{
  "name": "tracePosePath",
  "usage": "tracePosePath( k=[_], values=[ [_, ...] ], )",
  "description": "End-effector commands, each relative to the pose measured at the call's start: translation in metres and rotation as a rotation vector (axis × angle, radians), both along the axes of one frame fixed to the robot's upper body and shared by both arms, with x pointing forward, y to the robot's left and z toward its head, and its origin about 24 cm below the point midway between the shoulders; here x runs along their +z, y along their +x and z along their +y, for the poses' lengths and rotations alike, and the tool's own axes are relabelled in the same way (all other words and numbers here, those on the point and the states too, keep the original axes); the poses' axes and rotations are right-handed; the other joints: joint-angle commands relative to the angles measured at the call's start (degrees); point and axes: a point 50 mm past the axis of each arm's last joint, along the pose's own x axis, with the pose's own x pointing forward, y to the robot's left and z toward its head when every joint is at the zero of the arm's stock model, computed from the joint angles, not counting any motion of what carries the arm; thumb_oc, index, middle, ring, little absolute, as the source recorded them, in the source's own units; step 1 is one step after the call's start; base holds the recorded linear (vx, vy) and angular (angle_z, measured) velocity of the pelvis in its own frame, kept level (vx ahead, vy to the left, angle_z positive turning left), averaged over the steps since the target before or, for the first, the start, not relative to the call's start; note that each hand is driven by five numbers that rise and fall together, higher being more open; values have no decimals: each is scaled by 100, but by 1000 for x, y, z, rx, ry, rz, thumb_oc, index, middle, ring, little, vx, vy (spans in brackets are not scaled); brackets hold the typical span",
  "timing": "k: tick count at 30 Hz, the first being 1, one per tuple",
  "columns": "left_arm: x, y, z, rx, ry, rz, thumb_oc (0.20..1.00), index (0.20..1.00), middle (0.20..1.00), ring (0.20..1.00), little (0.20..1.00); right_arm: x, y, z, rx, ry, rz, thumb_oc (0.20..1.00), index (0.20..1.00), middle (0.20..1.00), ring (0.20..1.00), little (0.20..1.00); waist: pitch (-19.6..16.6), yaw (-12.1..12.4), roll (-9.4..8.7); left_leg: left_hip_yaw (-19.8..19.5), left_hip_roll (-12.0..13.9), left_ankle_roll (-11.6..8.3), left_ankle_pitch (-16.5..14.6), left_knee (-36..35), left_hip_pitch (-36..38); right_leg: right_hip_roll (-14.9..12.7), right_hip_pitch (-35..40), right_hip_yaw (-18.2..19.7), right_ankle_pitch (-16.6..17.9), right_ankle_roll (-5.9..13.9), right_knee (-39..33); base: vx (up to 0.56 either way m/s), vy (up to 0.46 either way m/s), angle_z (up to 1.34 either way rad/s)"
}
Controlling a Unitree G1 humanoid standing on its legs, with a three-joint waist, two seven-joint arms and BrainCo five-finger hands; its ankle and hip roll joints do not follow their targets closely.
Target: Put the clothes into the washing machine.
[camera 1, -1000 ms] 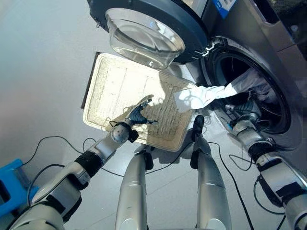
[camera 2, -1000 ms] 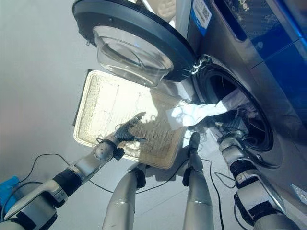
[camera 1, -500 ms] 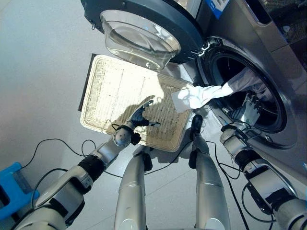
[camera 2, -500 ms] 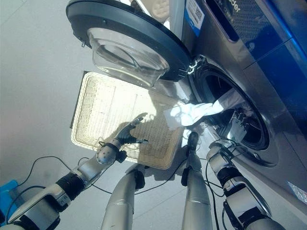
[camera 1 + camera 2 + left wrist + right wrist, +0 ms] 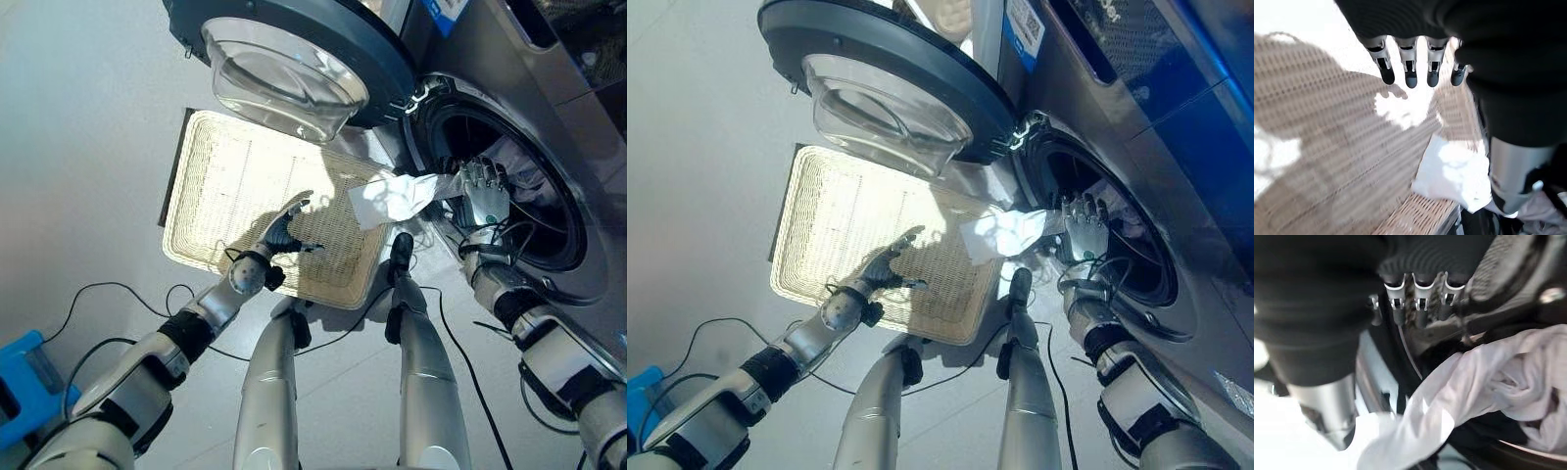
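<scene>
A white garment [image 5: 397, 196] hangs out of the washing machine's drum opening [image 5: 549, 230], over the rim, with its free end lying on the corner of the wicker basket [image 5: 235, 186]. More of it is bunched inside the drum [image 5: 1528, 396]. My right hand [image 5: 482, 191] stands upright in the drum mouth, fingers [image 5: 1420, 301] straight, right beside the garment's stretched part and not closed on it. Over the basket's near part my left hand [image 5: 279, 235] hovers open with straight fingers [image 5: 1410, 73], holding nothing. The garment's end [image 5: 1454, 171] shows past them.
The round door [image 5: 294, 54] with its glass bowl is swung open over the basket's far edge. The flat basket lies on the grey floor in front of the machine. A blue object [image 5: 20, 387] sits at the lower left.
My right hand has come out from low in the drum and turned beside the hanging garment, fingers straight. The left hand has stayed over the basket. The garment has barely shifted.
</scene>
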Motion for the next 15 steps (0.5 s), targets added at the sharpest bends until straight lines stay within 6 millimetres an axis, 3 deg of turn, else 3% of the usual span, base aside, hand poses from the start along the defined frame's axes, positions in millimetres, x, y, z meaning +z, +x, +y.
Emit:
tracePosePath(
  k=[1,11,15],
  values=[
    [19,-8,-10,-68,-97,-130,1000,1000,1000,1000,1000,16,0,-22,-67,-121,39,1000,1000,1000,1000,1000,-129,221,275,246,-385,-187,73,-501,113,-124,-50,-527,-759,660,831,-1,-106,3],
    [28,-18,-21,-141,-192,-163,1000,1000,1000,1000,1000,20,1,-31,-98,-204,124,1000,1000,1000,1000,1000,-129,376,329,93,-455,-179,99,-460,-130,-238,-258,-617,-690,660,900,1,-60,8],
    [32,-27,-28,-185,-230,-184,1000,1000,1000,1000,1000,26,6,-32,-64,-250,219,1000,1000,1000,1000,1000,-129,472,460,19,-522,-196,192,-515,-460,-316,-605,-625,-555,674,843,12,-33,12]
  ],
)
